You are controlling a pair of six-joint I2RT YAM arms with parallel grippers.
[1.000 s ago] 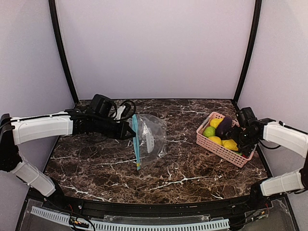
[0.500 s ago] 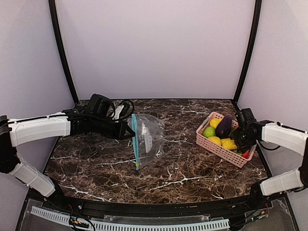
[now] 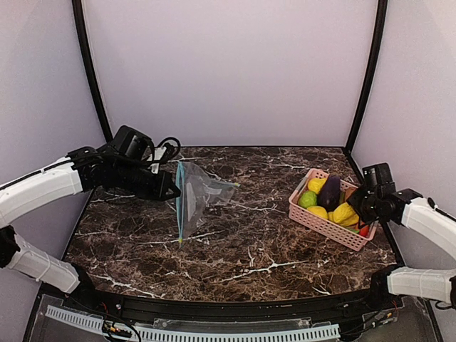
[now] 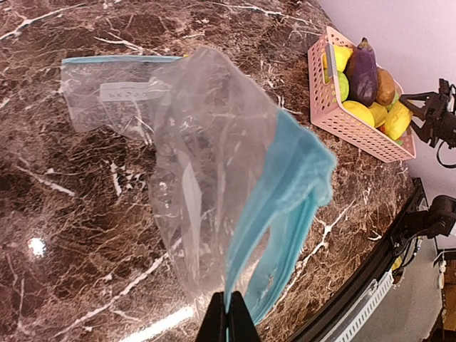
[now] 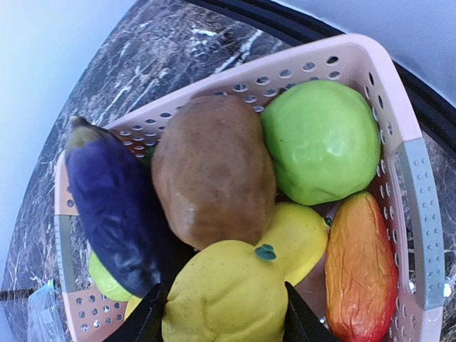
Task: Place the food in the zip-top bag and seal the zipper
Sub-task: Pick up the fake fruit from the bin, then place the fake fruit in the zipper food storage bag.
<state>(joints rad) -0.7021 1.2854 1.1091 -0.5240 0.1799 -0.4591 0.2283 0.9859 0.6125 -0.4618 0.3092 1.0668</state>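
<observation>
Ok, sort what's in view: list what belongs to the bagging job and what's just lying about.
Job:
- zip-top bag, pinched by the left gripper
- yellow fruit, clasped by the right gripper
- eggplant, brown potato, green apple, orange-red fruit

Just there:
- pink basket holding the food
- marble table

The bench [image 3: 271,249] is dark brown marble with white veins and fills the lower half of the top view. A pink slatted basket [image 3: 326,229] stands directly on it at the right, askew, near the right edge. Left of centre, a clear bag [image 3: 203,194] with a blue zipper edge is mostly raised. Its closed end seems to rest on the marble, well apart from the basket.
</observation>
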